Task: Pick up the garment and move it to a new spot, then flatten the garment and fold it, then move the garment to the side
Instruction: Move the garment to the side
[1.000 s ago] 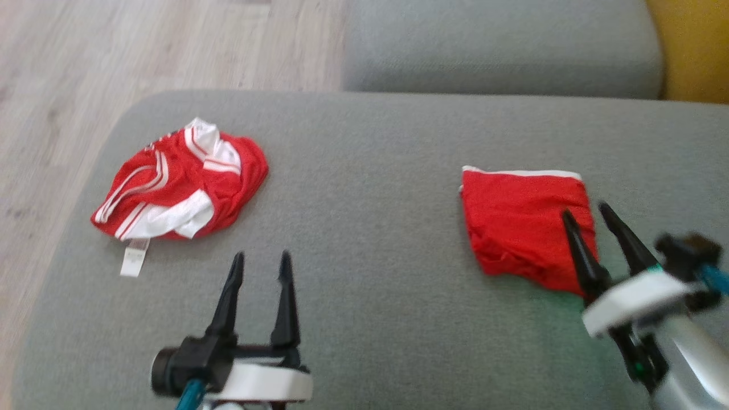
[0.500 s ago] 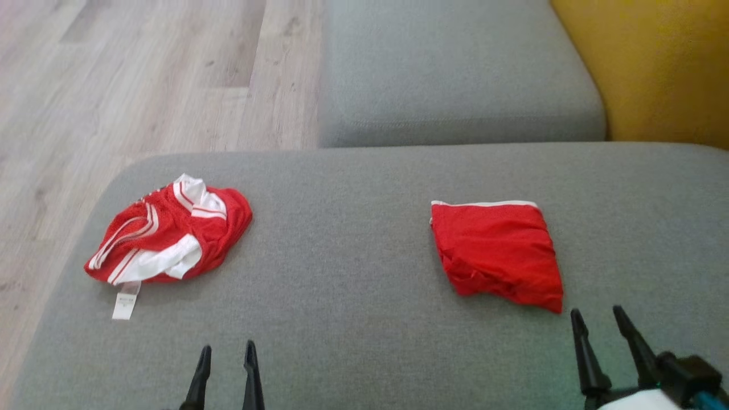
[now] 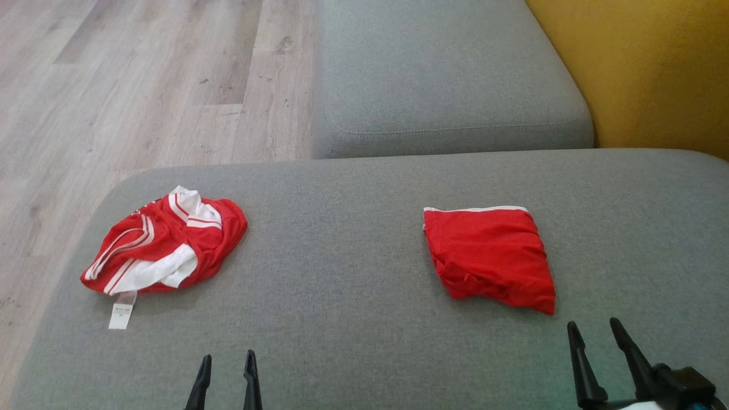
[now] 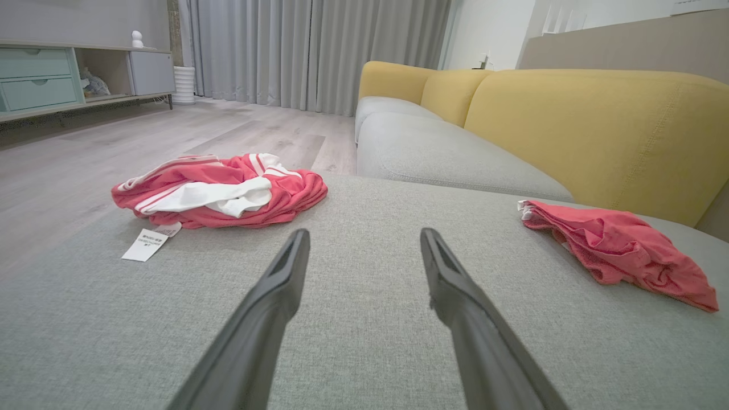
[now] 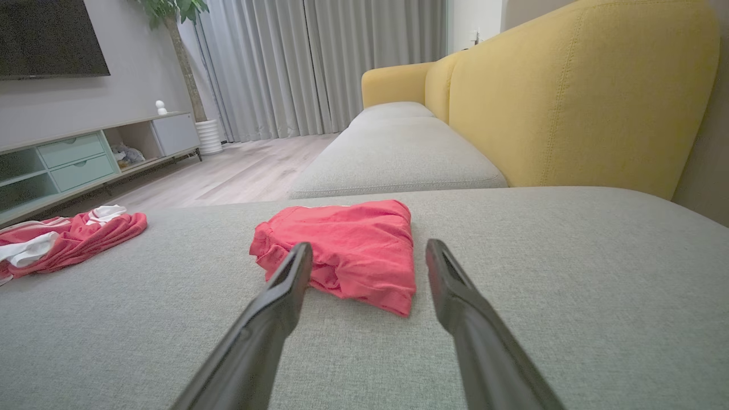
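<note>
A crumpled red garment with white stripes (image 3: pixel 165 250) (image 4: pixel 228 193) (image 5: pixel 68 236) lies at the left end of the grey sofa cushion (image 3: pixel 353 285), its white label (image 3: pixel 121 314) sticking out toward me. A folded plain red garment (image 3: pixel 490 256) (image 4: pixel 615 245) (image 5: pixel 347 245) lies flat at the right. My left gripper (image 3: pixel 227 357) (image 4: pixel 364 233) is open and empty above bare cushion, near the front edge. My right gripper (image 3: pixel 592 324) (image 5: pixel 369 245) is open and empty, its tips just short of the folded garment's near corner.
A second grey seat cushion (image 3: pixel 444 80) lies beyond this one, with the yellow backrest (image 3: pixel 655 68) along the right. Wooden floor (image 3: pixel 114 85) drops off past the cushion's left and far-left edges. A low cabinet (image 4: pixel 57 80) stands across the room.
The head view has shifted, so the camera moved. My right gripper, whose fingers lay over the folded garment's near corner, has drawn back off it. The left gripper has also drawn back. Both garments lie still.
</note>
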